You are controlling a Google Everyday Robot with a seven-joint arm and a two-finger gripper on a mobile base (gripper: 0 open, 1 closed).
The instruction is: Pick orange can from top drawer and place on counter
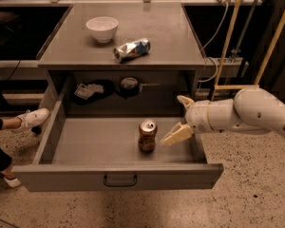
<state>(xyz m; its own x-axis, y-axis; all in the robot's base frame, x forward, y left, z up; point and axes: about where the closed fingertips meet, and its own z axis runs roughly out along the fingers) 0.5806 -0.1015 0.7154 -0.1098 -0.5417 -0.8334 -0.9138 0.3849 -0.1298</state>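
The orange can (147,136) stands upright in the open top drawer (118,175), right of its middle, silver top up. My gripper (179,118) is at the drawer's right side, just right of the can and apart from it. It is open: one cream finger (177,135) points toward the can, the other (185,100) sits higher and behind. It holds nothing. The grey counter (171,37) lies above the drawer.
On the counter stand a white bowl (102,28) and a crushed silver-and-blue can (131,49). Dark items (128,85) lie on the shelf behind the drawer. A person's shoe (33,118) is at the drawer's left. Poles and cables (228,37) rise at the right.
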